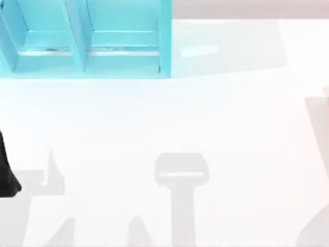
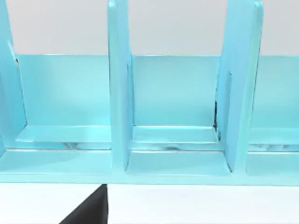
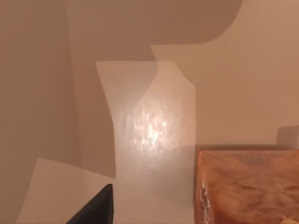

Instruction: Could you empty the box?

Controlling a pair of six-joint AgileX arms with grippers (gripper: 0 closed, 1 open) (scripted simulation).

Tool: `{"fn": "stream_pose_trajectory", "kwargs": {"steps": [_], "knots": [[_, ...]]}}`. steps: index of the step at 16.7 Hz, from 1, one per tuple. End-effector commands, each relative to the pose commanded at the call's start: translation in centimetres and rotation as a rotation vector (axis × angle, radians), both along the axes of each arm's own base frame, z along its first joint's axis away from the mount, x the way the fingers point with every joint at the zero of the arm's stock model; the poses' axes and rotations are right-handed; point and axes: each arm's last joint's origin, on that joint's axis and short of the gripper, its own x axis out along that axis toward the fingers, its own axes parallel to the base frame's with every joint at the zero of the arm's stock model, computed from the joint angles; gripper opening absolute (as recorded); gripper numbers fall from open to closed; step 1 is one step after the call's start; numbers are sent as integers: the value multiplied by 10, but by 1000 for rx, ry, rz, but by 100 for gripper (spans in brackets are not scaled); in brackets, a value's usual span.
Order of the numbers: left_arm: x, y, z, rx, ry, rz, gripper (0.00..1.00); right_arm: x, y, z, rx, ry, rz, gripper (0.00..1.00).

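Left end effector: a dark part (image 1: 7, 172) sits at the lower left edge of the top view; its finger state cannot be told.
Right end effector: a dark tip (image 3: 96, 209) shows low in the right wrist view; open or closed cannot be told.
Box: the orange-brown wooden box (image 3: 247, 185) stands just beside that tip.
Rack: a turquoise divided rack (image 1: 85, 38) fills the upper left of the white counter (image 1: 216, 118).
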Motion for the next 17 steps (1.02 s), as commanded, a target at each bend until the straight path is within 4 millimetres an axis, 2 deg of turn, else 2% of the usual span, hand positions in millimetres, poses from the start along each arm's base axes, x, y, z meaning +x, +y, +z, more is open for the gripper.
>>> {"fn": "stream_pose_trajectory", "kwargs": {"steps": [11,17], "knots": [[0,0,0,0,0,0,100,0,0,0,0,0,0,2],[0,0,0,0,0,0,100,0,0,0,0,0,0,0]]}}
